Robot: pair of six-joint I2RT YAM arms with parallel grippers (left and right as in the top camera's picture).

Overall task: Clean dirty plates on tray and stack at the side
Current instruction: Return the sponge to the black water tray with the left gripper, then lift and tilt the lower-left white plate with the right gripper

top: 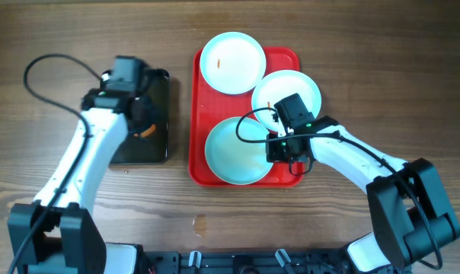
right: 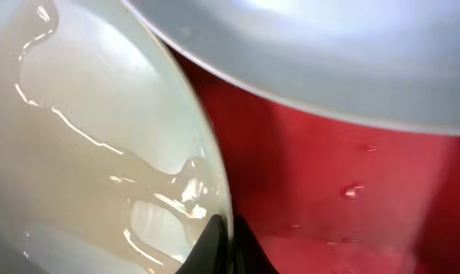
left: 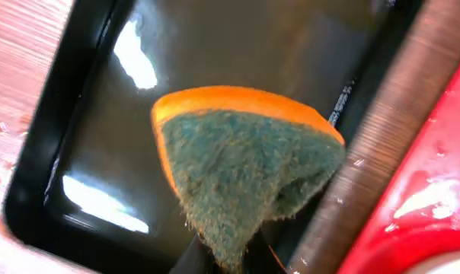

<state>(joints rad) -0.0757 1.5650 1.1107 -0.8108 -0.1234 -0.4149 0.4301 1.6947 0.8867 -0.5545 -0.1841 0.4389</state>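
Red tray (top: 291, 57): middle of the table (top: 382, 68), carrying all three plates.
Far plate (top: 232, 62): at the far left corner, overhanging the rim; small orange smear in the middle.
Right plate (top: 289, 91): on the right side, edge meeting the near plate.
Near plate (top: 234, 151): at the front, wet and glossy, streaked with water.
Right claw (top: 287, 148): clamped on the near plate's right rim, fingers pinched either side.
Left claw (top: 142, 128): over the black tray (top: 158, 148), closed on the sponge (left: 245, 167).
Sponge: orange back, green scrub face towards the wrist camera.
Black tray: left of the red tray, bare wood between.
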